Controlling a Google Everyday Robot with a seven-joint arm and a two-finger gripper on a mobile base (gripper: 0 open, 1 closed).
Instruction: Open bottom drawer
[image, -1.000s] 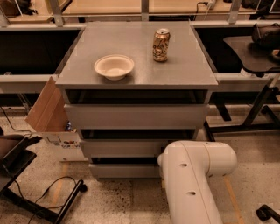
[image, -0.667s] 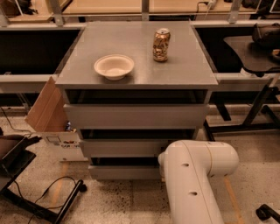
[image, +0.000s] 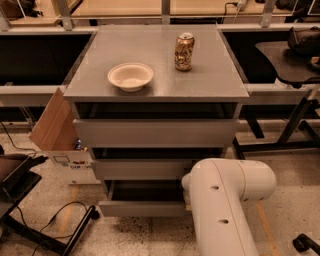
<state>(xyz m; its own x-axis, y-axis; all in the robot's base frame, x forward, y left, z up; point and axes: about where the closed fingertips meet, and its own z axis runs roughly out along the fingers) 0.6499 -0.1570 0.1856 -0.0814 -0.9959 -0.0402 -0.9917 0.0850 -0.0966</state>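
The grey cabinet (image: 155, 75) has three plain grey drawers. The bottom drawer (image: 142, 207) is the lowest one; its flat front stands out a little from the cabinet, with a dark gap (image: 145, 190) showing behind it. My white arm (image: 220, 205) reaches in from the lower right, and its end lies against the right part of the bottom drawer. The gripper itself is hidden behind the arm. The two drawers above, top (image: 155, 132) and middle (image: 142, 169), sit further back.
A cream bowl (image: 130, 76) and a drink can (image: 184, 51) stand on the cabinet top. A cardboard box (image: 57, 132) leans at the cabinet's left. Cables and a black stand (image: 45, 225) lie on the floor at the left. Dark tables flank both sides.
The arm has shifted slightly and the bottom drawer's front has come a little outward; otherwise nothing moved.
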